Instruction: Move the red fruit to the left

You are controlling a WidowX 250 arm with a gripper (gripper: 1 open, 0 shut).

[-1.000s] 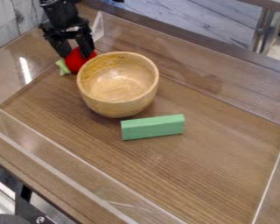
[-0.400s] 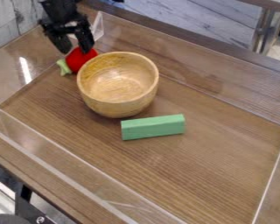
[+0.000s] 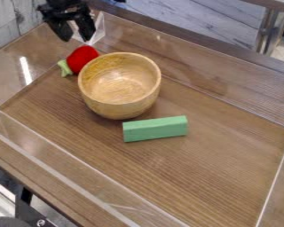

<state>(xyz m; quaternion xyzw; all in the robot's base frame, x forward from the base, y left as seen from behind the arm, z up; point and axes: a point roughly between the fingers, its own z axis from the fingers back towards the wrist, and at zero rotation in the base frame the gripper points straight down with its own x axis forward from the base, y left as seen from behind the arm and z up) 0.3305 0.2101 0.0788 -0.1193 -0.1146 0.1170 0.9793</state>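
Observation:
The red fruit (image 3: 78,59) is small, matte and round, with a light green leafy part on its left side. It rests on the wooden table, touching the far left outside of the wooden bowl (image 3: 121,85). My black gripper (image 3: 72,32) hangs above and behind the fruit, near the top left of the view. Its fingers are spread and nothing is between them, so it is open and apart from the fruit.
A green rectangular block (image 3: 155,129) lies in front of the bowl. Clear plastic walls (image 3: 26,71) fence in the wooden table on the left and front. A metal frame leg (image 3: 268,35) stands at the back right.
My gripper has risen off the red fruit and drawn slightly away toward the back, staying open. The fruit stays beside the bowl.

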